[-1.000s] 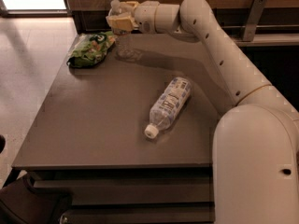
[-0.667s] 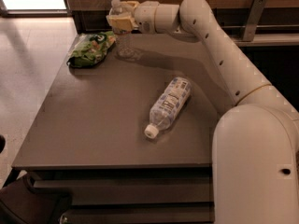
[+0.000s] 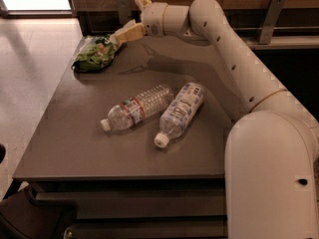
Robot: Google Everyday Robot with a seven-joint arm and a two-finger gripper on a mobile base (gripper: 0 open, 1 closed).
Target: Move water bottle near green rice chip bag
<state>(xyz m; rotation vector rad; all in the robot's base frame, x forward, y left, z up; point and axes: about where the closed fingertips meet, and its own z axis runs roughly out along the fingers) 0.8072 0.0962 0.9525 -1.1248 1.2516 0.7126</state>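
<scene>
Two bottles are laid on their sides mid-table, caps turned near-left, so neither can be tipped: the water bottle (image 3: pixel 137 108) on the left, the fatter labelled bottle (image 3: pixel 179 111) just beside it on the right. One green rice chip bag (image 3: pixel 95 54) is seen at the far left corner, well apart from the water bottle. One gripper (image 3: pixel 127 18) is held just beside the bag, fingers apart and empty; the move is judged undone.

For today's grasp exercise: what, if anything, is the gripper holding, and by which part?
Nothing. The gripper, open, is by the green rice chip bag; the water bottle lies on the table, apart from it.
</scene>
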